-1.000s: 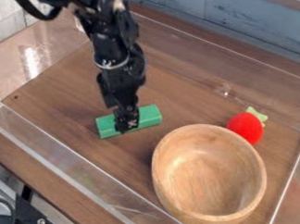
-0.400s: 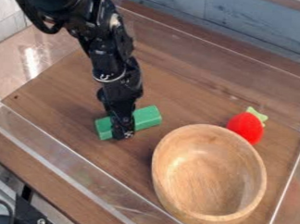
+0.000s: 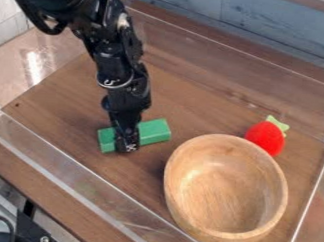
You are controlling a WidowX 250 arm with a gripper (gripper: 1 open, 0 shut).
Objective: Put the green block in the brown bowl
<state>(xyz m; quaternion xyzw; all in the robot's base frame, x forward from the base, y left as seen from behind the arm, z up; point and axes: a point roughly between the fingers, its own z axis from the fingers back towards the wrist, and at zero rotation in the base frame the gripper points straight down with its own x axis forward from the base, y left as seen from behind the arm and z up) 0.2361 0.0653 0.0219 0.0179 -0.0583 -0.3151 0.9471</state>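
Note:
The green block point(image 3: 151, 133) lies flat on the wooden table, just left of the brown bowl point(image 3: 227, 188). My gripper point(image 3: 125, 137) comes down from the upper left and stands right over the block's middle, its black fingers closed against the block's sides. The block still rests on the table, its middle partly hidden behind the fingers. The bowl stands empty at the lower right, about a hand's width from the block.
A small red strawberry toy point(image 3: 269, 136) sits just beyond the bowl's far right rim. Clear plastic walls point(image 3: 69, 185) ring the table on all sides. The arm's black links point(image 3: 98, 36) rise toward the top left.
The gripper has come down and shifted slightly left over the block, and its fingers have narrowed onto it. The block has turned a little and slid leftward.

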